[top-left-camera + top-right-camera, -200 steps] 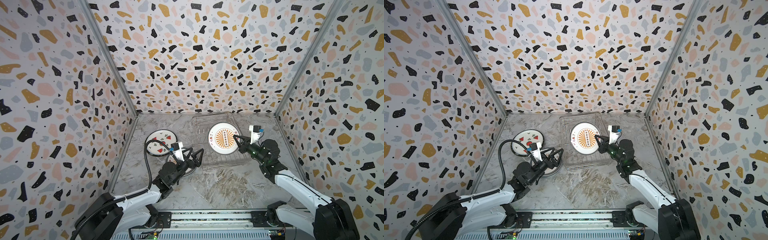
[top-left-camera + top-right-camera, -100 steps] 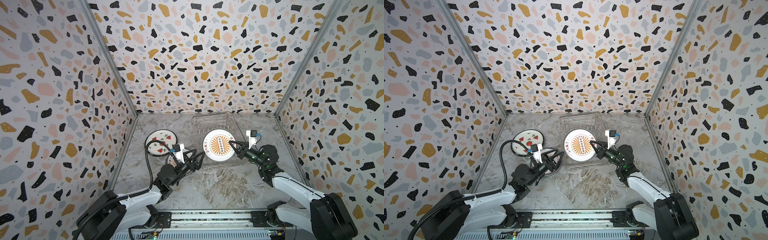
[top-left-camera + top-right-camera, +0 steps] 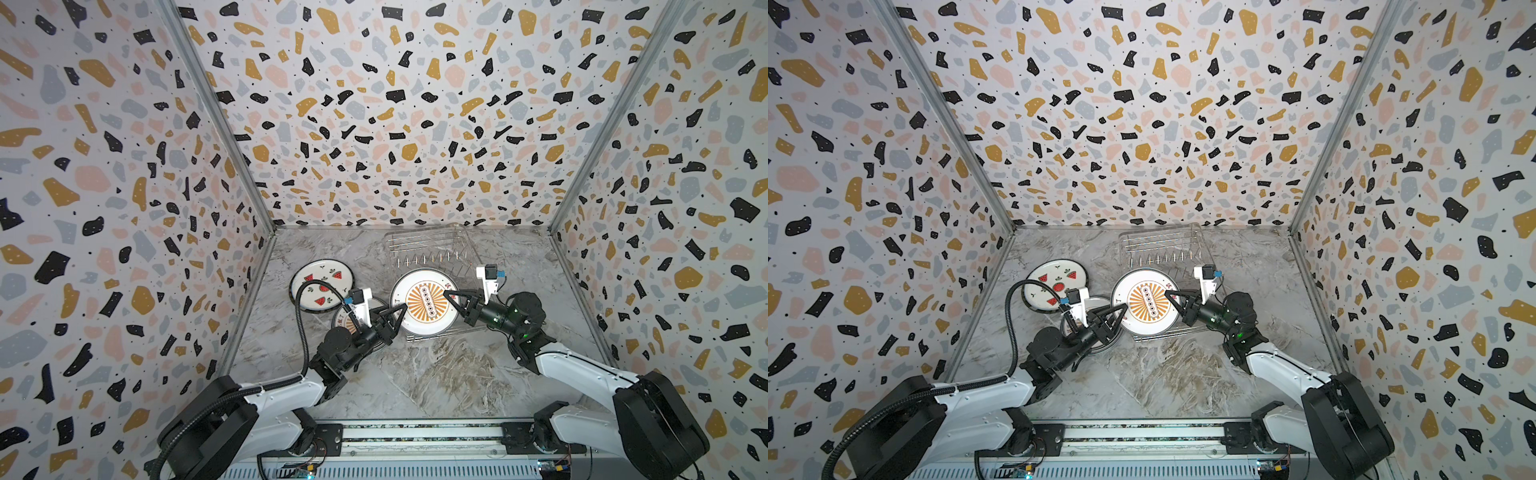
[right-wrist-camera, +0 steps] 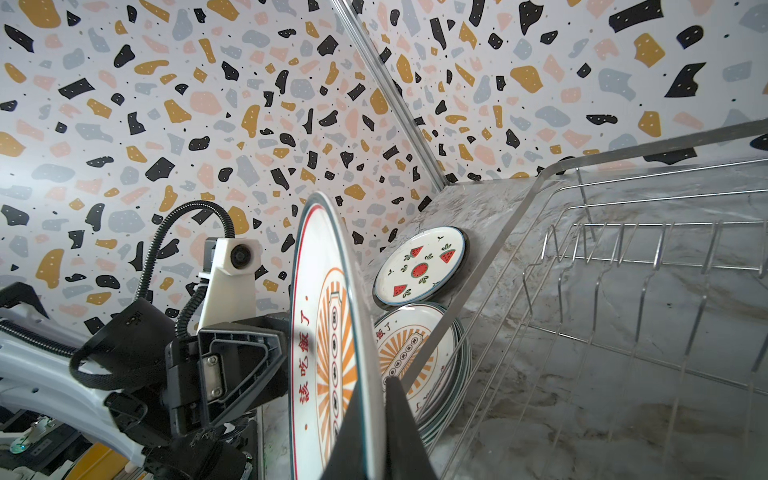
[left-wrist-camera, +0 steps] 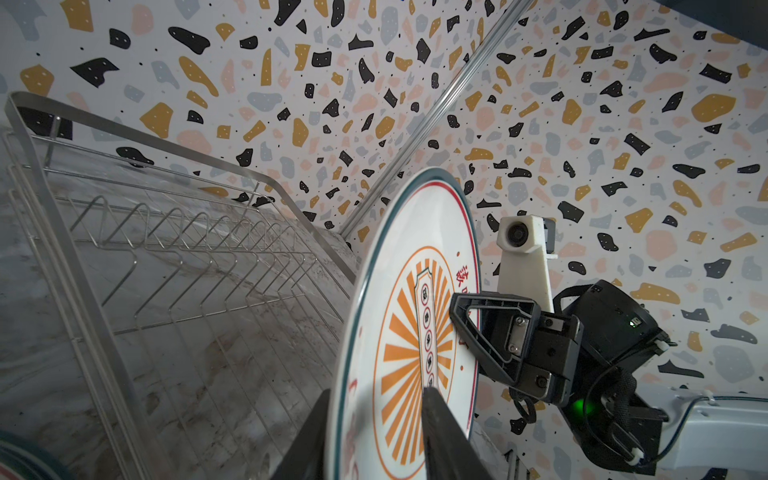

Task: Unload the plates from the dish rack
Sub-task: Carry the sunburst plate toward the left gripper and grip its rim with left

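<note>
The left end effector (image 3: pixel 398 310) hides most of the stacked plates (image 3: pixel 341 321).

Right pincer (image 3: pixel 448 296) clamped tight; left pincer (image 3: pixel 402 308) narrow, tips opposed

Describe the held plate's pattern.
Plate: orange sunburst centre, red characters, dark rim; best in left wrist view.

Sunburst plate (image 3: pixel 424 301): white, orange rays, red characters, dark green rim. Watermelon plate (image 3: pixel 322 284), left of rack (image 3: pixel 428 249): white, red slices, dark rim. Rack: silver wire. Tabletop (image 3: pixel 415 374): grey marble.
</note>
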Tool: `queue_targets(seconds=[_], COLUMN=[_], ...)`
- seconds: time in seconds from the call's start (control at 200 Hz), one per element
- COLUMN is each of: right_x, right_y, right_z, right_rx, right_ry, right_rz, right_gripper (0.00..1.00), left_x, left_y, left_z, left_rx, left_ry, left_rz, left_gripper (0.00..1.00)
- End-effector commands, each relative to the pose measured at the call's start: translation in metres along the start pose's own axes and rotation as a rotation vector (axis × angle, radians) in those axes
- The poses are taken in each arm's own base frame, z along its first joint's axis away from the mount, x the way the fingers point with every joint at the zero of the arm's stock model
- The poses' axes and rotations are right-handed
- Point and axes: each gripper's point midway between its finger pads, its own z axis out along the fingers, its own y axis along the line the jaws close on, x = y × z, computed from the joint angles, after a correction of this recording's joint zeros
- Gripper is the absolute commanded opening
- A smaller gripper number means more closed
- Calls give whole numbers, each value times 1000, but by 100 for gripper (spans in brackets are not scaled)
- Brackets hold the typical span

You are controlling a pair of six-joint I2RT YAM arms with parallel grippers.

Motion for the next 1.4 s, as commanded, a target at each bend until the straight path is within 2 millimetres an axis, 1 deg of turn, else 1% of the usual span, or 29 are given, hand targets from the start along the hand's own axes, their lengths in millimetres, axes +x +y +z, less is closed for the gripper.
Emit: queue_targets(seconds=[0.0, 0.14, 0.16, 0.215, 0.255, 0.355, 0.461, 0.646, 0.731, 0.801, 0.861, 0.896, 0.961, 1.001, 1.116, 1.211, 1.292, 1.362, 1.392], right_x=[-22, -19, -18, -17, -16, -14, -12, -7, -6, -6, -10, -11, -11, -11, -12, -11, -9, -6, -5], right_y=[19, 19, 18, 17, 16, 16, 15, 13, 14, 14, 15, 15, 17, 19, 22, 20, 19, 16, 15], right_z=[4, 5, 5, 6, 6, 8, 8, 11, 11, 11, 11, 12, 13, 13, 13, 12, 12, 14, 14], right_rx=[-58, -63, -61, -57, -56, -61, -58, -61, -67, -65, -60, -55, -67, -74, -80, -71, -67, -62, -57], right_ry=[-54, -42, -40, -38, -34, -26, -19, 11, 16, 12, 8, 13, 17, 14, 11, 9, 16, 28, 32], right_rz=[-65, -62, -61, -58, -55, -53, -48, -33, -28, -29, -35, -38, -35, -31, -32, -32, -31, -29, -27], right_gripper=[0, 0, 0, 0, 0, 0, 0, 2, 2, 3, 3, 3, 3, 3, 3, 3, 4, 6, 8], left_x=[-12, -12, -12, -13, -12, -12, -13, -15, -16, -15, -15, -15, -14, -14, -16, -15, -15, -15, -15], left_y=[-16, -24, -24, -25, -25, -26, -29, -34, -34, -34, -34, -34, -34, -35, -35, -33, -31, -30, -30], left_z=[3, 3, 3, 3, 3, 3, 2, 0, 0, 0, -1, -1, 0, 0, 0, 0, 1, 0, 0], left_rx=[61, 101, 103, 107, 107, 116, 132, 157, 157, 156, 160, 161, 163, 164, 164, 155, 144, 142, 138], left_ry=[-30, -25, -28, -30, -27, -23, -27, -36, -38, -35, -39, -40, -37, -37, -41, -40, -42, -41, -42], left_rz=[4, -10, -13, -15, -19, -27, -41, -58, -61, -58, -57, -59, -56, -56, -59, -63, -72, -82, -86], left_gripper=[28, 25, 23, 14, 10, 9, 3, 4, 11, 9, 9, 10, 17, 18, 17, 12, 5, 0, 0])
